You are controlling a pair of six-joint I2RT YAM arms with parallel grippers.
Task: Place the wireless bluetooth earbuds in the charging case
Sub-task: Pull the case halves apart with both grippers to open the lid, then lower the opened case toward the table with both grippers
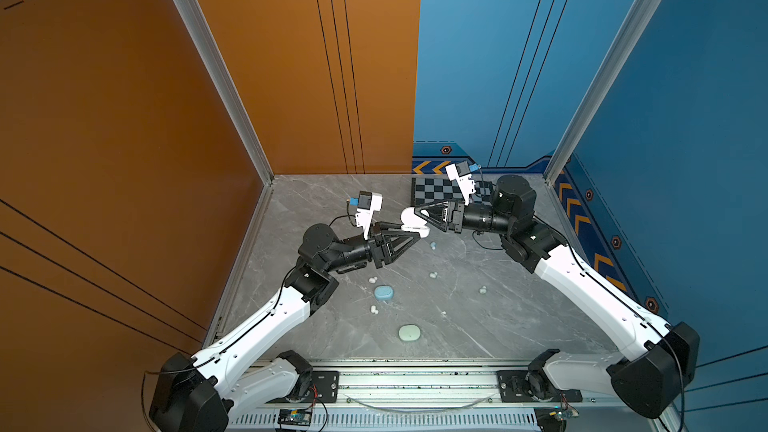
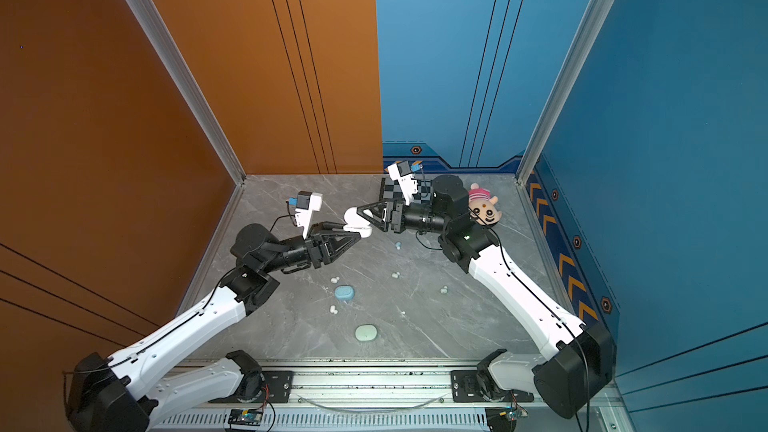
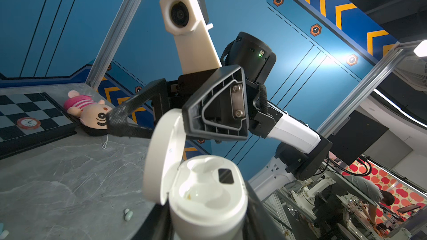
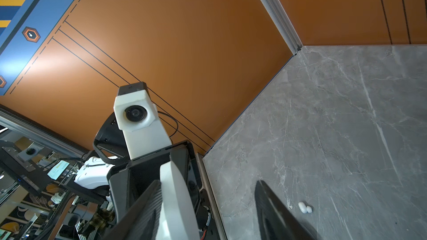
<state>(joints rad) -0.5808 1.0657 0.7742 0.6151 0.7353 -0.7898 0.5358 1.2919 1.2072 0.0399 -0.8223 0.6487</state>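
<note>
1. White plastic marks the thing in hand: the white case [image 3: 208,195] hangs above the table [image 1: 498,326]. Its base is pinched between the partly closed fingers of the left gripper [image 1: 409,231], probably so the sockets face up and hold steady for loading.
2. Its lid [image 3: 161,158] stands flipped open. The right gripper [image 1: 421,216] straddles the lid with its fingers apart and grips nothing. One finger seems to rest against the lid, though the wrist view is too tight to be sure. I judge it is there to keep the lid back.
3. Both sockets look empty.
4. The earbuds all lie loose on the table, below the white case and nearer the robot's base. A pale blue one [image 1: 433,245] is closest to it, with mint ones [image 1: 482,290] and white ones [image 1: 372,280] farther off.
5. A shut blue case [image 1: 384,292] lies among the earbuds, and a shut green case [image 1: 409,332] lies farther still.
</note>
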